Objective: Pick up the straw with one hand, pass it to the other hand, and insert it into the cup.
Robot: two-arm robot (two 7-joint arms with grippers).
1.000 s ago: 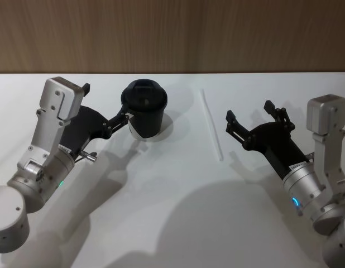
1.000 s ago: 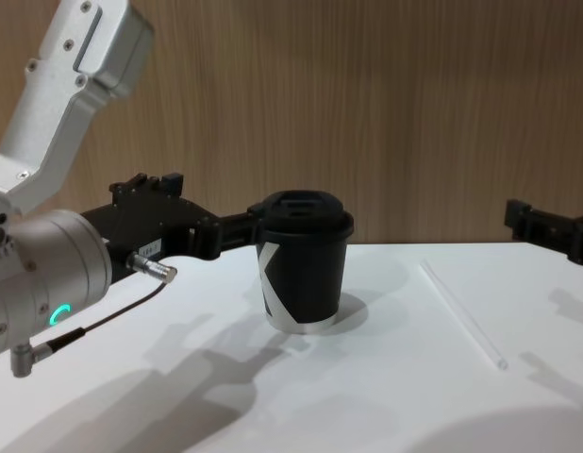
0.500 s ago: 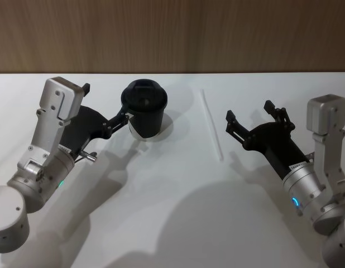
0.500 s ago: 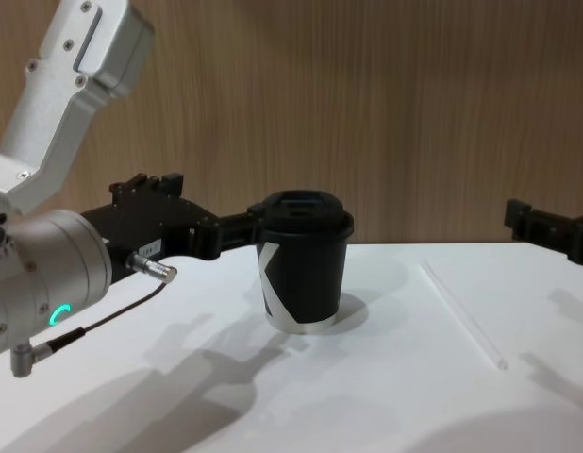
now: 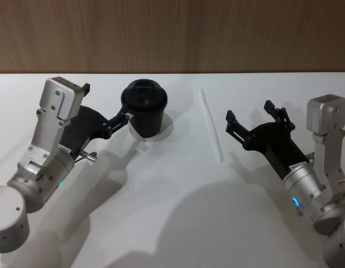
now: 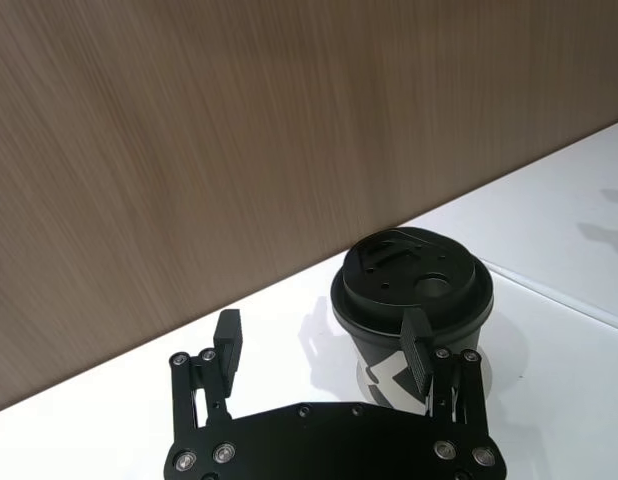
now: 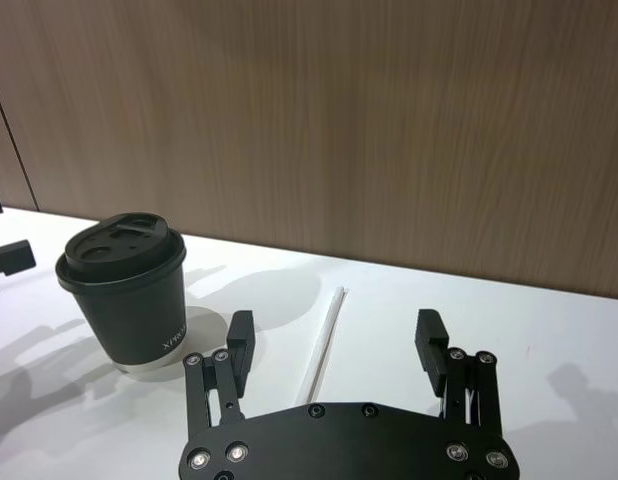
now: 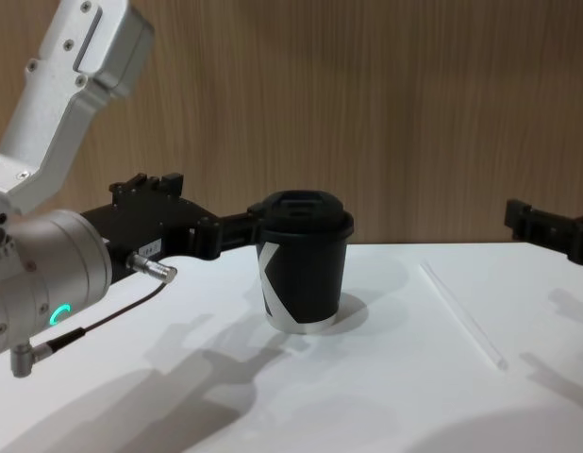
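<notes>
**On the counter, nothing stirs: straw not yet picked up**

Nearest the robot, the two arms sit exactly as they did a second ago, so the pickup has not begun. Of the two, the right end effector (image 5: 249,110) hovers empty with its fingers spread wide, just right of the straw (image 5: 211,124). The left end effector (image 5: 105,101) is likewise spread and empty, with one finger just beside the cup (image 5: 144,109). One straw lies flat on the white counter (image 5: 178,184), between the cup and the right arm. One lidded black paper cup stands upright, left of it. Beyond, a wood-panelled wall (image 5: 172,33) closes the far side.
</notes>
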